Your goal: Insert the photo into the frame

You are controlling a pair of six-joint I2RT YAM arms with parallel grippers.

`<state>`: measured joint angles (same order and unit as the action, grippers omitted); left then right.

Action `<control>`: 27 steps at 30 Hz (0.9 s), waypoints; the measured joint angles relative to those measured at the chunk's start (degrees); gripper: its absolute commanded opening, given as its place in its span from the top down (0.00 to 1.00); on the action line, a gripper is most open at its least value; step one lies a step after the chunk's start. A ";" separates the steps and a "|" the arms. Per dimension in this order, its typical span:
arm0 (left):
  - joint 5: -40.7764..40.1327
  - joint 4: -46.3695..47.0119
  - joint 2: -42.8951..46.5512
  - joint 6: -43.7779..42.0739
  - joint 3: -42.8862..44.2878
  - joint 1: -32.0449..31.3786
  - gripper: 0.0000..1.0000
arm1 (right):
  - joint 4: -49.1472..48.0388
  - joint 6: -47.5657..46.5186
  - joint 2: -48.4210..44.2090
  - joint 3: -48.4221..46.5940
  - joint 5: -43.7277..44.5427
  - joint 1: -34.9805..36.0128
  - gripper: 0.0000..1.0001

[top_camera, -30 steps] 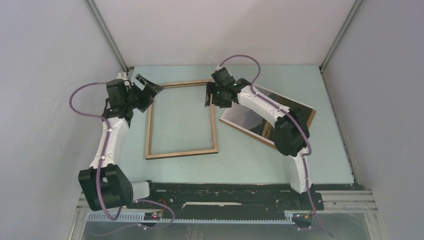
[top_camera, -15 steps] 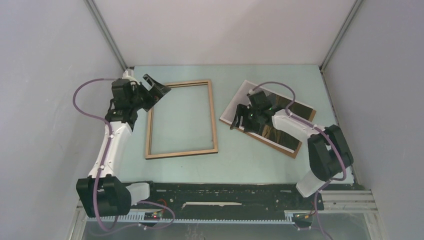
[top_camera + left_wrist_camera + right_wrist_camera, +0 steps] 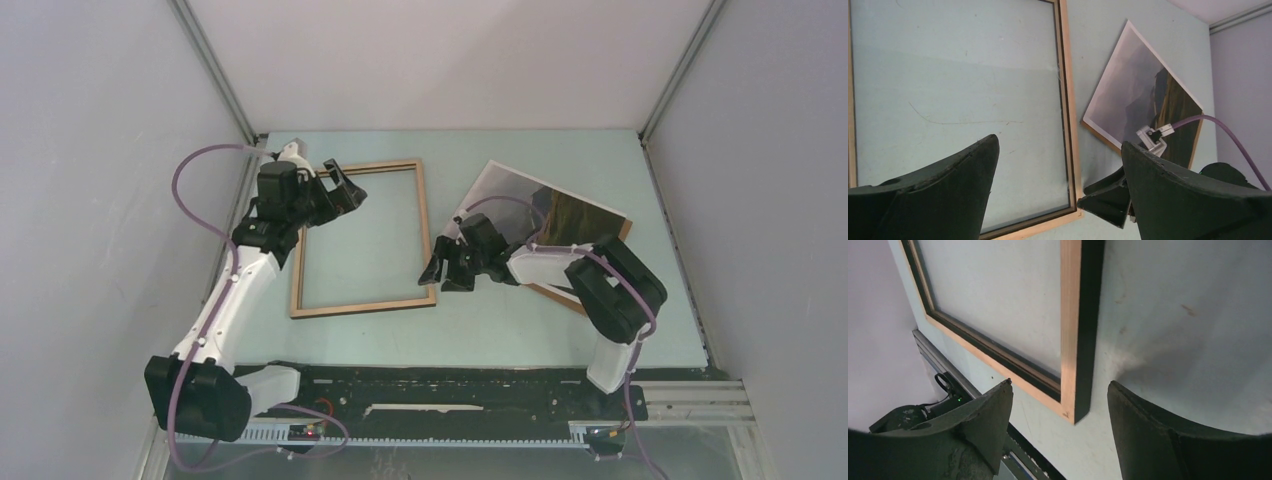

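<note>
- The left hand [image 3: 345,188] [image 3: 1058,145] is hovering with its fingers spread wide and nothing between them, above the far left part of the frame [image 3: 360,305] [image 3: 1068,100].
- In the left wrist view, the frame's right rail is running down through the gap between that hand's two dark fingers, well below them. The glass-like pane inside the frame is filling the area ahead of the left finger.
- The frame is lying flat on the pale green surface [image 3: 500,320], tan wood face up, with nothing inside it.
- The right hand [image 3: 442,275] [image 3: 1059,386] is also standing released and gripping nothing. It is reaching low toward the frame's near right corner.
- In the right wrist view, that corner of the frame [image 3: 1070,315] is sitting just ahead of the gap between the spread fingers. Its tan top and black outer edge are both showing. Whether either finger is touching the wood, I cannot tell.
- The photo [image 3: 520,195] [image 3: 1133,100] is lying picture side up behind the right hand, turned at an angle to the frame and apart from it. The right forearm is crossing over its near part.
- From the left hand, the photo is lying ahead and to the right, past the frame's right rail.
- A brown board [image 3: 1104,141] is peeking out from under the photo's near edge.
</note>
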<state>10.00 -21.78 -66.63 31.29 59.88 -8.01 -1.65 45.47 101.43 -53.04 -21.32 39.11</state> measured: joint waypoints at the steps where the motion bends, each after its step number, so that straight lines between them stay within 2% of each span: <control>1: -0.46 -0.15 0.00 -0.50 0.00 -0.20 0.00 | -1.88 0.85 1.20 0.00 -0.09 0.57 0.24; 5: -1.84 -0.24 0.00 -1.70 0.00 -0.81 0.00 | -7.50 3.34 4.31 -0.74 -1.62 3.37 0.25; 11: -5.18 -0.24 0.26 -4.02 0.00 -4.15 0.00 | -7.34 3.17 5.11 -4.42 -2.49 6.78 0.25; 14: -7.21 -0.26 0.28 -5.46 0.00 -6.40 0.00 | -4.44 2.16 1.97 -4.68 -0.98 6.58 0.24; 16: -8.61 -0.26 0.26 -6.19 0.00 -7.89 0.00 | -1.22 1.05 -3.34 -2.71 0.85 5.14 0.24; 21: -10.01 -0.42 -1.73 -5.25 0.26 -11.52 0.00 | 8.48 -3.04 -22.77 5.75 6.54 -4.28 0.23; 24: -10.08 -0.07 -5.14 -1.99 0.44 -14.34 0.00 | 15.10 -6.54 -33.29 8.92 7.67 -15.50 0.23; 27: -10.51 2.36 -9.35 1.42 0.44 -18.51 0.00 | 19.43 -9.31 -38.80 10.21 5.20 -29.86 0.23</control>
<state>-0.51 -19.42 -75.99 32.71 60.31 -26.52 17.78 36.16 62.63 -42.83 -16.12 9.26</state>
